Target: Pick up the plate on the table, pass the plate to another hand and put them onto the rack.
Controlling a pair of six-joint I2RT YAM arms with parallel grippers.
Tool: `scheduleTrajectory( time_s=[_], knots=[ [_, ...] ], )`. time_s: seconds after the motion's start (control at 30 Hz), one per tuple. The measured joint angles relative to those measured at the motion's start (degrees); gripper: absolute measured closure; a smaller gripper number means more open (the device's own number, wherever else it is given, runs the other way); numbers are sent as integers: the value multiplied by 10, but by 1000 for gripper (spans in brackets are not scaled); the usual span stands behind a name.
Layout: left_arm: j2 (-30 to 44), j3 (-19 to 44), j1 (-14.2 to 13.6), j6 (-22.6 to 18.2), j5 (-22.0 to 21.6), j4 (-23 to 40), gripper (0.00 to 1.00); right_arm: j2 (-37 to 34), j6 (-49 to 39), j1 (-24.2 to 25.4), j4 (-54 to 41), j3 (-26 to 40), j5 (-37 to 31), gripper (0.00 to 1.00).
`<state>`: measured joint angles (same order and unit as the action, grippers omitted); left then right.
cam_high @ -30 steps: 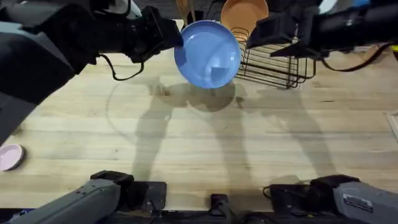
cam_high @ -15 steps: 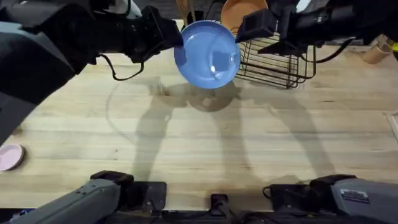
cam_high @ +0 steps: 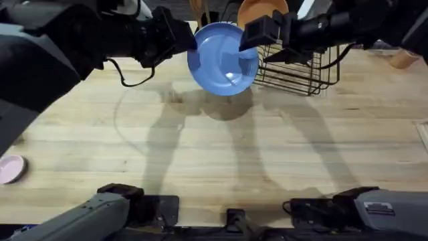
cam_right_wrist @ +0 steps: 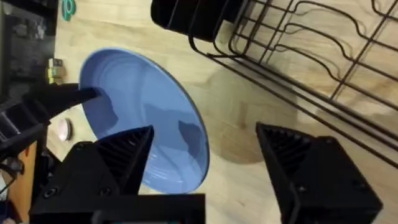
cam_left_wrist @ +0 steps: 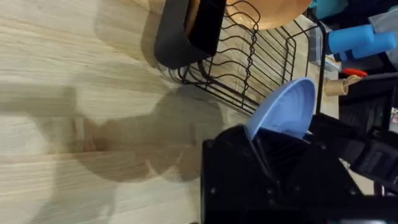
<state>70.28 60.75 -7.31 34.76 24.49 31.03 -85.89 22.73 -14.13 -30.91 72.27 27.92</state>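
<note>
The light-blue plate hangs tilted above the table, just in front of the black wire rack. My left gripper is shut on the plate's left rim. In the left wrist view the plate rises edge-on from the left gripper. My right gripper is at the plate's upper right rim. In the right wrist view this gripper is open, and the plate has its near rim between the two fingers without being clamped. The left arm's finger shows on the far rim.
An orange-tan dish stands in the rack, with a black utensil holder beside it. A small pink dish lies at the table's left edge. The arm bases sit along the front edge.
The right gripper has moved left from over the rack to the plate's right rim. The left gripper and the plate have stayed in place.
</note>
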Motion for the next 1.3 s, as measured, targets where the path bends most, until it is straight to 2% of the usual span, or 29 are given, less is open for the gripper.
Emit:
scheduleTrajectory(
  time_s=[0.17,0.2,0.33,0.4,0.57,0.77,0.9,1.03,1.17,1.2,1.23,1.3],
  knots=[
    [0,0,0,0,0,0,959,0,0,0,1,0,0,50],
    [0,0,0,0,0,0,959,-6,0,-1,3,0,0,132],
    [0,0,0,0,0,0,959,-15,0,-1,2,0,0,180],
    [0,0,0,0,0,0,959,-16,1,-1,2,0,0,254],
    [0,0,0,0,0,0,959,-16,2,-1,3,0,0,560],
    [0,0,0,0,0,0,959,-16,4,-1,3,0,0,856],
    [0,0,-1,0,1,0,959,-16,4,-2,3,0,4,962],
    [0,0,0,0,0,0,959,-16,4,-3,3,0,5,968],
    [0,0,-1,5,2,0,672,-16,4,-3,2,0,4,969],
    [0,0,-1,4,3,0,574,-15,4,-3,2,0,4,969],
    [0,0,-1,6,6,0,14,-16,4,-3,2,0,4,969],
    [0,0,-1,6,7,0,7,-16,4,-3,2,0,4,969]
  ],
)
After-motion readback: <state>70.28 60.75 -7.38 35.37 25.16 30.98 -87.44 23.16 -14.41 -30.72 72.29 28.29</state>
